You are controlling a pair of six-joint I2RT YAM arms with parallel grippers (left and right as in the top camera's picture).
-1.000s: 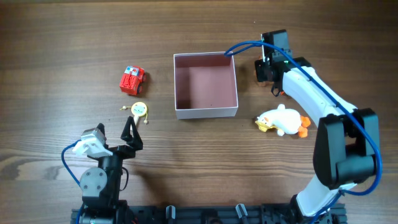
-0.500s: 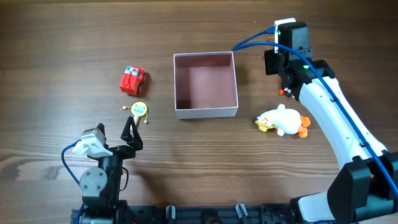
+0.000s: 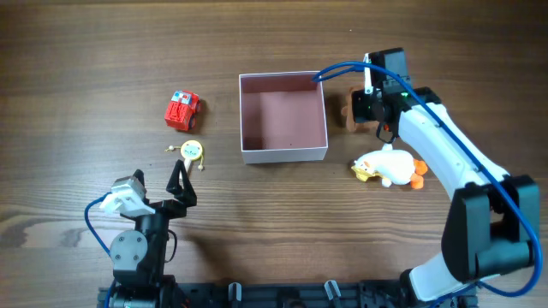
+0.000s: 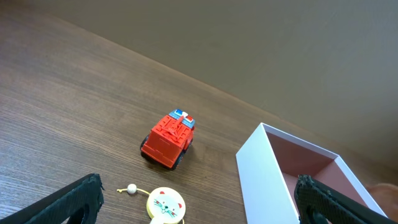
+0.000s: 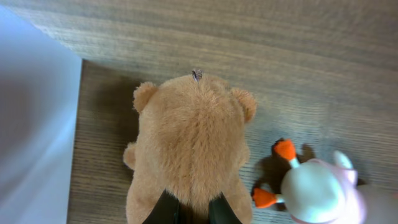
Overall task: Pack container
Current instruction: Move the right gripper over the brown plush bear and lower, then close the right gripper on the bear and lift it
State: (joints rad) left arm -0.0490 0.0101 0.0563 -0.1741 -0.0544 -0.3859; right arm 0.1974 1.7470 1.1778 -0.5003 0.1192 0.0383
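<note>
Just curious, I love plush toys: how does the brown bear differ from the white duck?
The bear is tan all over; the duck is white with orange feet. The bear is pinched in the right gripper beside the container; the duck lies free on the table. Both are soft toys outside the container.

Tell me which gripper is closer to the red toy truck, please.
Left. The left gripper hangs near the red toy truck, on the same side of the container. The right gripper is across the container, at the teddy bear.
</note>
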